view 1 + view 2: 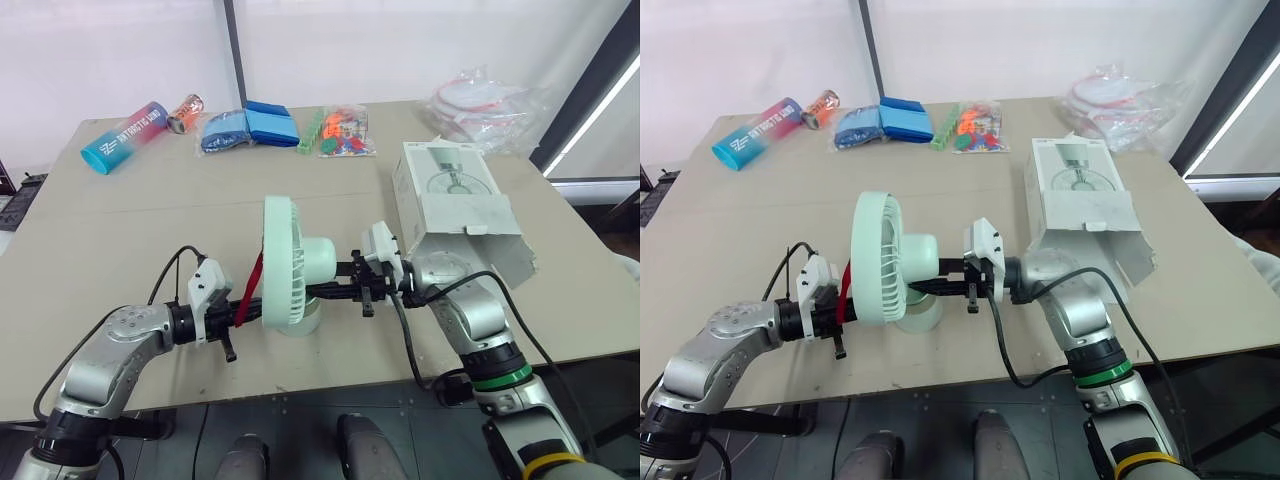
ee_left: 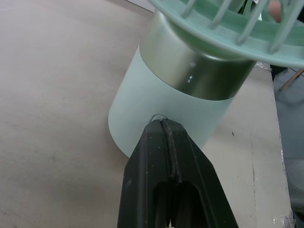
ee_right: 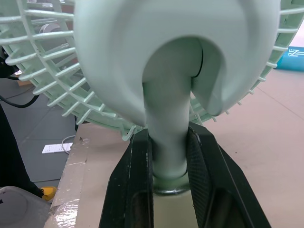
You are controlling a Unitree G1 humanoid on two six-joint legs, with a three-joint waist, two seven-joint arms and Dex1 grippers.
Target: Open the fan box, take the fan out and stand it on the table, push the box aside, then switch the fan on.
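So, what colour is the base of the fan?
The fan base is pale green, with a silver band above it; best seen in the left wrist view.

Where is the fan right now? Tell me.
The fan stands near the front edge of the table, between the left claw, at its base, and the right claw, clamped on its neck; the box lies to its right.

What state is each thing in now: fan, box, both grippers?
fan: out of the box, upright on the table; running or not, cannot tell
box: lying on the table, end flap open
left gripper: shut, tips at the fan's base
right gripper: shut on the fan's neck
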